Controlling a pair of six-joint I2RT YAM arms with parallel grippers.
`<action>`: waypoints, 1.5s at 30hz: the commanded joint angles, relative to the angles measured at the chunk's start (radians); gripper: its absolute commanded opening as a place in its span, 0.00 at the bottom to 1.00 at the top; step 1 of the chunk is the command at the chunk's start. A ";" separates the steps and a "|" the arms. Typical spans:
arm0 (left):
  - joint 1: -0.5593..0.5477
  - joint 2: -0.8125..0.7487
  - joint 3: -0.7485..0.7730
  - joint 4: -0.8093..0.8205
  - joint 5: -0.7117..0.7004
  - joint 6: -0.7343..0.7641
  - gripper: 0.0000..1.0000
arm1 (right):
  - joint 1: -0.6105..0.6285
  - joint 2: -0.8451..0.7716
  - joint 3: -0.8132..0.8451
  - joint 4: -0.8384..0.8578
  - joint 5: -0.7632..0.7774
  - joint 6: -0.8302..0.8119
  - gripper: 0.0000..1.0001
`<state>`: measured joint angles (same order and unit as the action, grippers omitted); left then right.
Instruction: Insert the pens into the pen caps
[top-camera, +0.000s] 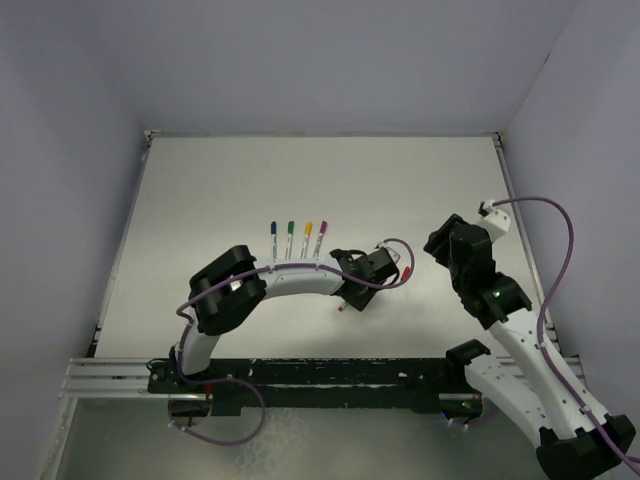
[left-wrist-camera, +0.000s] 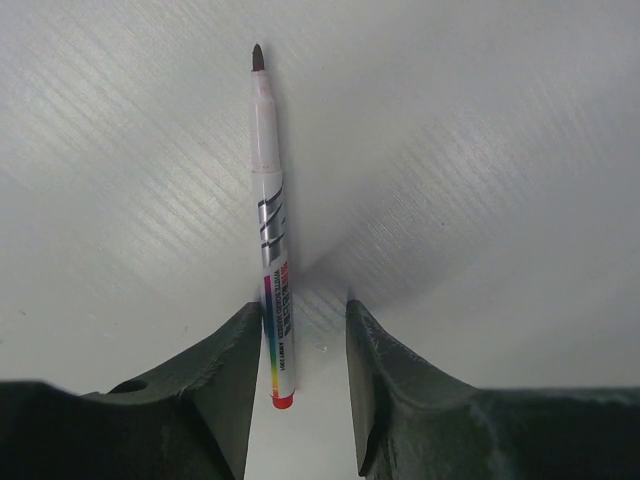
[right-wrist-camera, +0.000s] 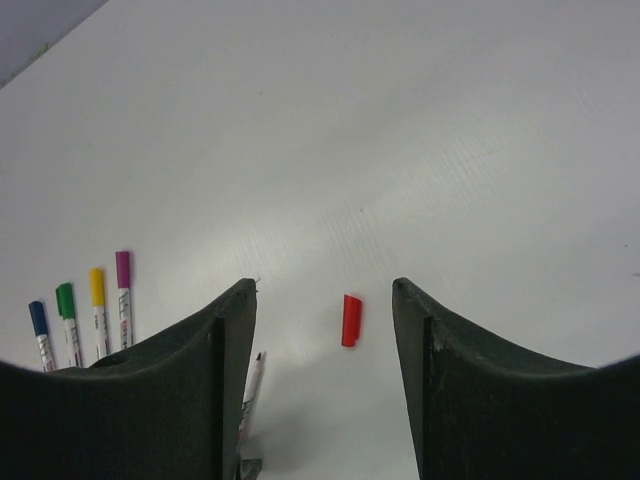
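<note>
An uncapped pale pen with a red rear end (left-wrist-camera: 271, 230) lies on the white table between my left gripper's (left-wrist-camera: 302, 305) fingers. It touches the left finger, with a gap to the right finger, so the gripper is open. From above, that gripper (top-camera: 360, 285) covers the pen and only the red end (top-camera: 343, 308) shows. The red cap (right-wrist-camera: 350, 320) lies loose on the table below my open, empty right gripper (right-wrist-camera: 322, 288), which hovers at the right (top-camera: 450, 250). The cap also shows from above (top-camera: 406, 272). The pen's tip (right-wrist-camera: 257, 360) points past it on the left.
Four pens with caps on lie in a row: blue (right-wrist-camera: 38, 318), green (right-wrist-camera: 64, 300), yellow (right-wrist-camera: 96, 285), purple (right-wrist-camera: 123, 268). From above the row (top-camera: 298, 240) lies just beyond the left arm's forearm (top-camera: 290, 278). Walls enclose the table at the back and both sides.
</note>
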<state>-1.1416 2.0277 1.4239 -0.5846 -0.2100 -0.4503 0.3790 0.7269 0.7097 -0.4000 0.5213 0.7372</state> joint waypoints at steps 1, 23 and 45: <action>0.000 0.061 -0.032 -0.056 -0.019 0.034 0.43 | -0.003 0.000 -0.002 0.040 -0.008 -0.013 0.59; 0.103 0.053 -0.086 0.035 0.071 0.061 0.39 | -0.003 -0.012 0.002 0.022 0.010 -0.010 0.59; 0.109 0.032 -0.129 0.063 0.174 0.062 0.00 | -0.005 0.142 0.050 -0.116 0.041 0.042 0.56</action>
<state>-1.0332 2.0022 1.3609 -0.4469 -0.1169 -0.3981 0.3782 0.8093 0.7200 -0.4847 0.5621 0.7544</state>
